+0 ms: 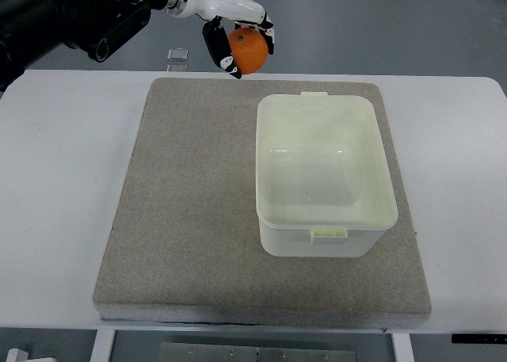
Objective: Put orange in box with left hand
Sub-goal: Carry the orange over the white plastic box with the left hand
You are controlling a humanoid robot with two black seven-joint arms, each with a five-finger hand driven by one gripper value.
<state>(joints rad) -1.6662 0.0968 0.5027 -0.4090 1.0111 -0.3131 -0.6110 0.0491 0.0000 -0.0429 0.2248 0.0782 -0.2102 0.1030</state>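
One orange [250,51] sits top centre of frame, gripped by left hand [238,39], fingers wrapped round it, held just past upper-left corner of box [325,176]. Box is open, sat on grey mat [190,211] over white worktop [55,188].

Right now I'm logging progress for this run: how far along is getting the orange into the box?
Done: the left hand has grasped the orange and holds it in the air near the far edge of the grey mat. In hand: carrying it; it sits left of and beyond the box, not over the opening. Left: move above the box, which looks empty, and release. The right hand is out of view.
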